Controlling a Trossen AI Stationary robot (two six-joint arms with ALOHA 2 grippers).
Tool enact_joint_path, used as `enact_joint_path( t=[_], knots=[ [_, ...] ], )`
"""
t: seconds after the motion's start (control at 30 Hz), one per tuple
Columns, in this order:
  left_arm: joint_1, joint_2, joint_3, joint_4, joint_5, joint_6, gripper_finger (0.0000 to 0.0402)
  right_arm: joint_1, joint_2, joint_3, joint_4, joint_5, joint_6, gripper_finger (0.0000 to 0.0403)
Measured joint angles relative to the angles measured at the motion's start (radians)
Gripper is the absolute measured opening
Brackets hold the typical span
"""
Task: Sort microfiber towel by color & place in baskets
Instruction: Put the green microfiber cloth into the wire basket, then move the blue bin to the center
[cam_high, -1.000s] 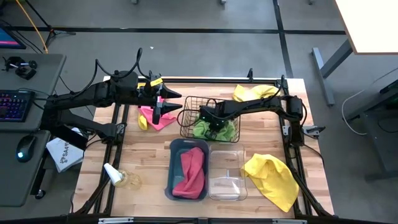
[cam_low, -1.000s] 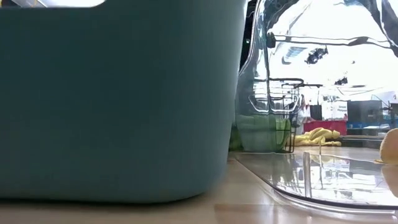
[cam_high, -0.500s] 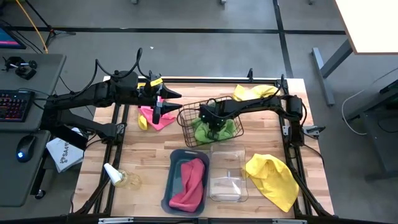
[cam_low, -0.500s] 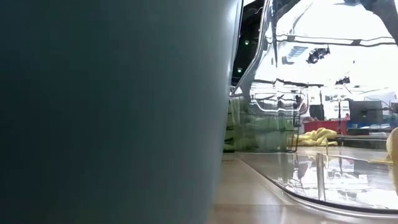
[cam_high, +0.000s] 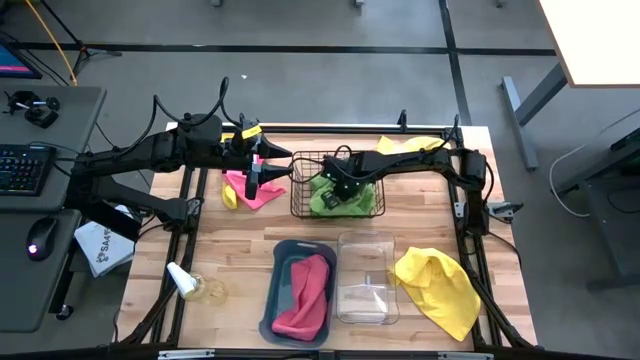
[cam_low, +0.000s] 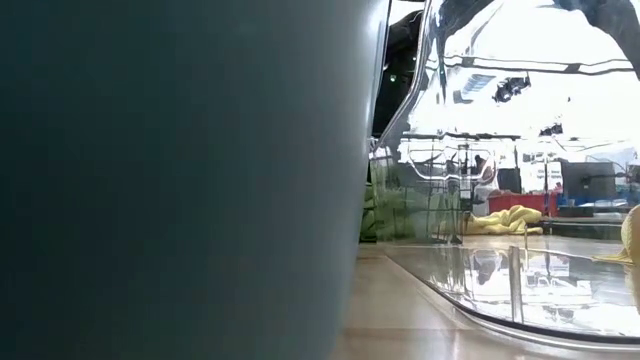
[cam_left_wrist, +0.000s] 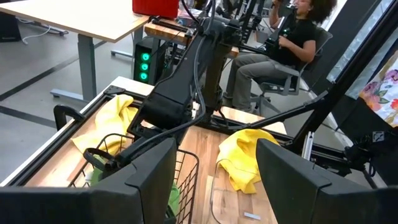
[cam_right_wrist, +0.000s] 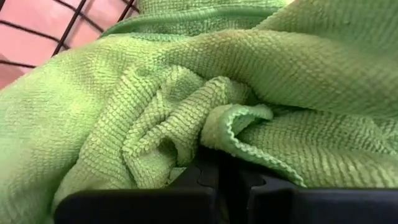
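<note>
My right gripper (cam_high: 343, 192) grasps the lime green microfiber towel (cam_high: 345, 200) inside the black wire-mesh basket (cam_high: 300, 188); lifting may drag the basket.

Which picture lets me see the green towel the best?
The right wrist view: the green towel fills it, folds and weave clear. The high view shows it small inside the black wire basket, partly under the right gripper. The low view shows only a green smear through the clear bin; the left wrist view shows a sliver.
</note>
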Motion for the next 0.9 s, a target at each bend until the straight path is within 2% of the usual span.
enact_joint_path(
  t=[0.13,0.3,0.67,0.8,0.9],
  knots=[
    [0.000,0.000,0.000,0.000,0.000,0.000,0.0211,0.000,-0.009,0.000,-0.002,-0.040,-0.026,0.0002],
    [0.000,0.000,0.000,0.000,0.000,0.000,0.0211,0.004,-0.060,-0.001,-0.016,-0.028,-0.044,0.0022],
    [0.000,0.000,0.000,0.000,0.000,0.000,0.0211,-0.003,-0.218,-0.001,-0.039,0.005,-0.084,0.0142],
    [0.000,0.000,0.000,0.000,0.000,0.006,0.0211,-0.007,-0.281,-0.001,-0.038,-0.006,-0.114,0.0162],
    [-0.011,0.000,0.000,-0.033,0.038,-0.018,0.0211,-0.010,-0.344,-0.001,-0.042,-0.064,-0.134,0.0165]
  ],
)
